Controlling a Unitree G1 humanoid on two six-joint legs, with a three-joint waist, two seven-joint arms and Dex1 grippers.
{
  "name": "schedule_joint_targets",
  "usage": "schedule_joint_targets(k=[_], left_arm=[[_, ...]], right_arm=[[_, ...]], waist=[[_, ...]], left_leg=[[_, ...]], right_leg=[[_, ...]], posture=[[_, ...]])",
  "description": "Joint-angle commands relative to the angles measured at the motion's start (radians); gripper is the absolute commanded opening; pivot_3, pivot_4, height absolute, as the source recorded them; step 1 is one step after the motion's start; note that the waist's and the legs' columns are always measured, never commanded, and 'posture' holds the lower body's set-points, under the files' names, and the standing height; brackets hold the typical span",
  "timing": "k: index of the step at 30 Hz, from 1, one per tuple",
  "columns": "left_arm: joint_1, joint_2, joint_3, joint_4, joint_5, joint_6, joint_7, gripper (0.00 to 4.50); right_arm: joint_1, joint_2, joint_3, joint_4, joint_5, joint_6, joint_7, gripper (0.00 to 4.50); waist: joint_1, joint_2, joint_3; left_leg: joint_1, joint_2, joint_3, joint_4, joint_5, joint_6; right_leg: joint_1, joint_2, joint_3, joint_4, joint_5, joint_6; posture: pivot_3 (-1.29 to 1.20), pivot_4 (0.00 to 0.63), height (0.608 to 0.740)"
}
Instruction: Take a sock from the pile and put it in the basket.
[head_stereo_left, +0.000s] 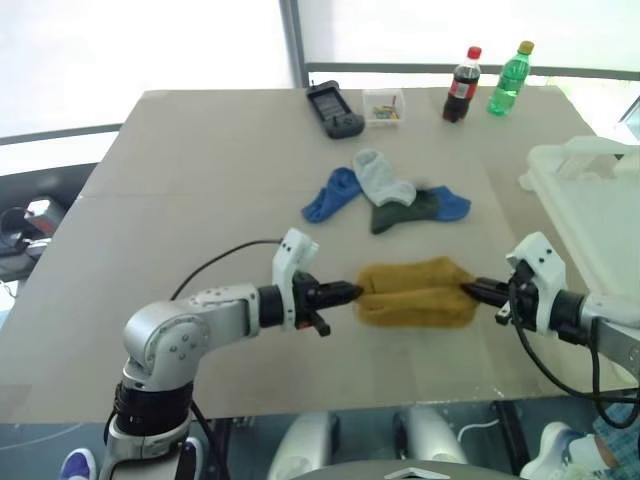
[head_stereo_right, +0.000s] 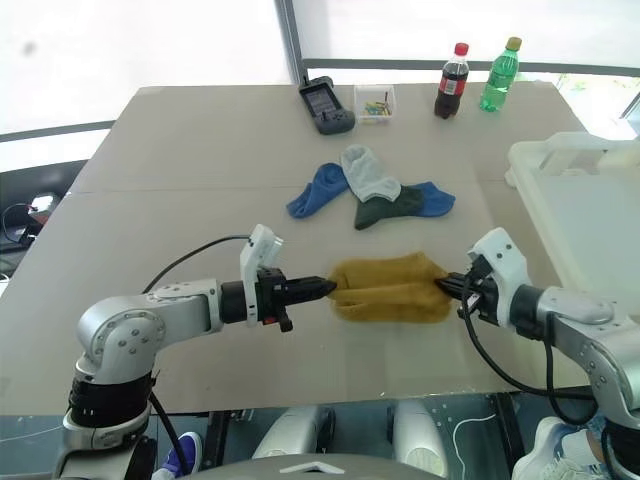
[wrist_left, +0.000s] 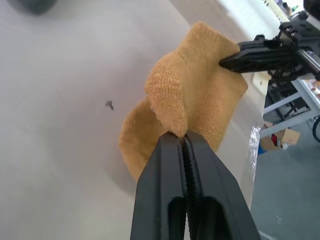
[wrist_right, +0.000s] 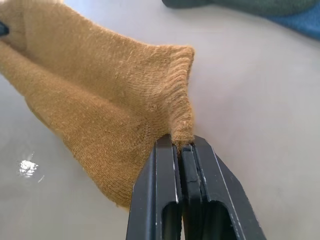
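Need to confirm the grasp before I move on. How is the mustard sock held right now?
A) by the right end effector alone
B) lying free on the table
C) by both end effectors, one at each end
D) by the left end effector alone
C: the left end effector and the right end effector are each shut on one end of the mustard sock, which spans between them.

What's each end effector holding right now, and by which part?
Both hold the mustard sock: left end effector pinches one end, right end effector pinches the ribbed cuff edge at the other.

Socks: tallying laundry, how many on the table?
5: mustard sock stretched between both tools; blue, pale grey, dark green, blue piled behind. Others may hide underneath.
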Motion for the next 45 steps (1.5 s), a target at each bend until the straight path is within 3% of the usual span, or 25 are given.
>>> schedule_joint_targets(k=[1, 11, 17, 18, 19, 20, 26, 28, 36, 39, 42, 45], left_arm=[[0.007, 0.019, -0.01, -0.01, 0.007, -0.016, -0.009, 0.02], [0.011, 0.055, -0.12, 0.02, 0.095, -0.059, -0.024, 0.02], [0.004, 0.036, -0.146, 0.039, 0.172, -0.123, -0.001, 2.0], [0.006, 0.036, -0.142, 0.038, 0.181, -0.134, -0.002, 2.15], [0.011, 0.038, -0.132, 0.034, 0.19, -0.15, -0.005, 2.6], [0.019, 0.048, -0.117, 0.024, 0.19, -0.168, -0.02, 2.62], [0.091, 0.135, 0.0, -0.028, 0.159, -0.321, -0.196, 2.62], [0.108, 0.17, -0.008, -0.026, 0.193, -0.409, -0.277, 2.62], [0.009, 0.055, -0.266, 0.211, 0.476, -0.726, -0.338, 2.62], [0.001, 0.031, -0.286, 0.256, 0.524, -0.777, -0.345, 2.62], [-0.002, 0.012, -0.391, 0.322, 0.632, -0.798, -0.33, 2.62], [0.025, 0.011, -0.355, 0.284, 0.614, -0.815, -0.345, 2.62]], right_arm=[[0.029, 0.001, 0.01, -0.049, -0.021, -0.036, -0.032, 0.0], [0.059, 0.002, 0.151, 0.016, -0.153, -0.158, -0.083, 0.0], [0.091, 0.016, 0.195, 0.062, -0.23, -0.24, -0.108, 2.09], [0.094, 0.017, 0.186, 0.058, -0.241, -0.251, -0.118, 2.24], [0.101, 0.016, 0.163, 0.047, -0.236, -0.258, -0.114, 2.77], [0.112, 0.012, 0.128, 0.031, -0.215, -0.259, -0.099, 3.13], [0.162, 0.013, -0.09, -0.062, 0.014, -0.233, 0.019, 3.13], [0.158, 0.015, -0.108, -0.062, 0.052, -0.233, 0.033, 3.13], [0.108, 0.018, 0.198, 0.103, -0.313, -0.561, -0.002, 3.13], [0.11, 0.019, 0.225, 0.137, -0.363, -0.625, 0.006, 3.13], [0.12, 0.014, 0.275, 0.254, -0.491, -0.732, -0.029, 3.13], [0.136, 0.048, 0.207, 0.234, -0.424, -0.71, -0.027, 3.13]], waist=[[0.0, 0.0, 0.0], [0.0, 0.0, 0.0], [0.001, 0.0, 0.0], [0.001, 0.0, 0.0], [0.001, 0.0, 0.0], [0.001, 0.0, 0.0], [-0.001, 0.0, 0.0], [-0.001, 0.0, 0.0], [0.012, 0.0, 0.0], [0.01, -0.001, 0.0], [0.007, 0.0, 0.0], [0.007, -0.002, -0.001]], left_leg=[[0.0, 0.0, 0.0, 0.0, 0.0, 0.0], [0.001, 0.0, 0.0, 0.0, 0.0, 0.0], [0.0, 0.0, 0.0, 0.0, 0.0, 0.0], [0.001, 0.0, 0.0, 0.0, 0.0, 0.0], [0.001, 0.0, 0.0, 0.0, 0.0, 0.0], [0.001, 0.0, 0.0, 0.0, 0.0, 0.0], [0.0, 0.001, 0.0, -0.001, 0.0, 0.0], [0.0, 0.001, 0.0, -0.001, 0.0, 0.0], [0.003, -0.001, 0.0, -0.001, 0.0, 0.001], [0.0, -0.002, 0.0, -0.001, 0.001, 0.001], [0.0, -0.001, 0.0, -0.001, 0.001, 0.001], [0.001, -0.001, 0.0, -0.001, 0.001, 0.001]], right_leg=[[0.0, 0.0, 0.0, 0.0, 0.0, 0.0], [0.0, 0.0, 0.0, 0.0, 0.0, 0.0], [0.0, 0.0, 0.0, -0.001, 0.0, 0.0], [0.0, 0.0, 0.0, 0.0, 0.0, 0.0], [0.0, 0.0, 0.0, 0.0, 0.0, 0.0], [0.0, 0.0, 0.0, 0.0, 0.0, 0.0], [0.0, 0.0, 0.0, -0.001, 0.0, 0.0], [0.0, 0.0, 0.0, -0.001, 0.0, 0.0], [0.004, 0.001, -0.001, -0.001, 0.0, 0.0], [0.0, 0.001, -0.001, -0.001, 0.0, 0.0], [0.0, 0.0, -0.001, -0.001, 0.0, 0.0], [0.002, 0.0, 0.0, -0.001, 0.0, 0.0]], posture=[[0.0, 0.15, 0.74], [0.0, 0.15, 0.74], [0.0, 0.15, 0.74], [0.0, 0.15, 0.74], [0.0, 0.15, 0.74], [0.0, 0.15, 0.74], [0.0, 0.15, 0.74], [0.0, 0.15, 0.74], [0.0, 0.15, 0.74], [0.0, 0.15, 0.74], [0.0, 0.15, 0.74], [0.0, 0.15, 0.74]])
